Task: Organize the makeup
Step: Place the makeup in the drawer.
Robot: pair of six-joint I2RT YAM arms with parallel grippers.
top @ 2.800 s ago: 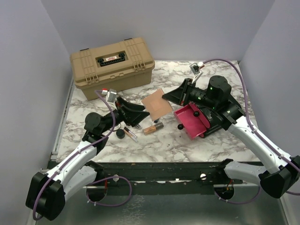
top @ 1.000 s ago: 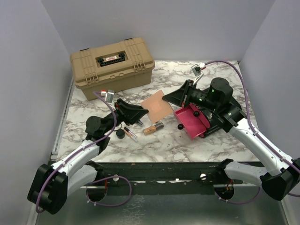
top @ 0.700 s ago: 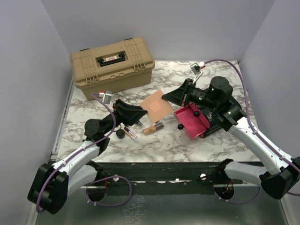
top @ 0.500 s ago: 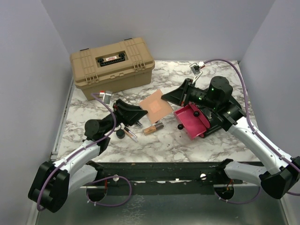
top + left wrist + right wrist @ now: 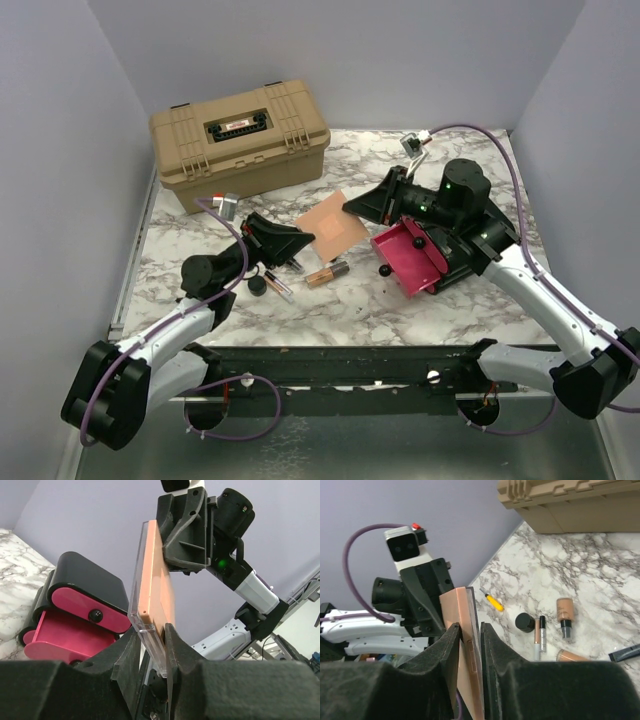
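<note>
The flat square copper-pink compact (image 5: pixel 332 222) hangs in the air between both arms. My left gripper (image 5: pixel 298 243) is shut on its near-left edge and my right gripper (image 5: pixel 357 207) on its far-right edge. In the left wrist view the compact (image 5: pixel 152 565) stands on edge between my fingers (image 5: pixel 150 630). In the right wrist view it (image 5: pixel 457 602) sits between my fingers (image 5: pixel 470 627). On the table below lie copper tubes (image 5: pixel 327 272), a slim tube (image 5: pixel 278 285) and a black round jar (image 5: pixel 258 285). The right wrist view shows them too, tube (image 5: pixel 564 611), slim tube (image 5: pixel 540 637) and jar (image 5: pixel 524 622).
The black box (image 5: pixel 85 582) with pink drawers stands under my right arm, its lower drawer (image 5: pixel 410 262) pulled out. A tan toolbox (image 5: pixel 238 140) stands shut at the back left. A yellow screwdriver (image 5: pixel 494 601) lies near the jar.
My right gripper and the compact have shifted slightly to the left. My left arm has hardly moved.
</note>
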